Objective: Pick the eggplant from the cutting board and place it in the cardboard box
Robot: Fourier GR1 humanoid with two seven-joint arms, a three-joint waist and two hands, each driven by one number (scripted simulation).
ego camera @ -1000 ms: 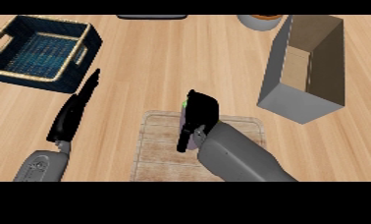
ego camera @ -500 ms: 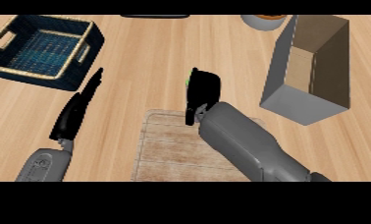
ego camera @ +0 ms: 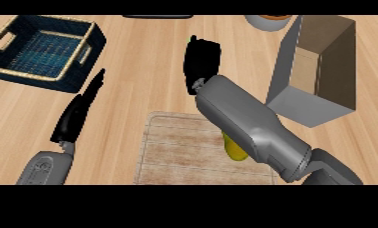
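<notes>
My right hand [ego camera: 201, 61] hovers above the counter, beyond the far edge of the wooden cutting board [ego camera: 177, 152] and left of the cardboard box [ego camera: 286, 72]. Its fingers are curled shut, and the hand hides the eggplant it lifted from the board. The box stands open-topped at the right, about a hand's width from the hand. My grey right forearm [ego camera: 251, 122] crosses over the board's right half. At the left, my left hand [ego camera: 77, 112] rests open and still, fingers straight and pointing away.
A yellow item [ego camera: 235, 148] lies on the board, partly under my right forearm. A dark blue woven basket [ego camera: 16, 69] sits at the far left. A round bowl [ego camera: 267, 21] and a dark flat object [ego camera: 157, 16] line the far edge.
My right hand has risen off the cutting board and moved straight away from me, fingers still curled. The left hand has stayed put.
</notes>
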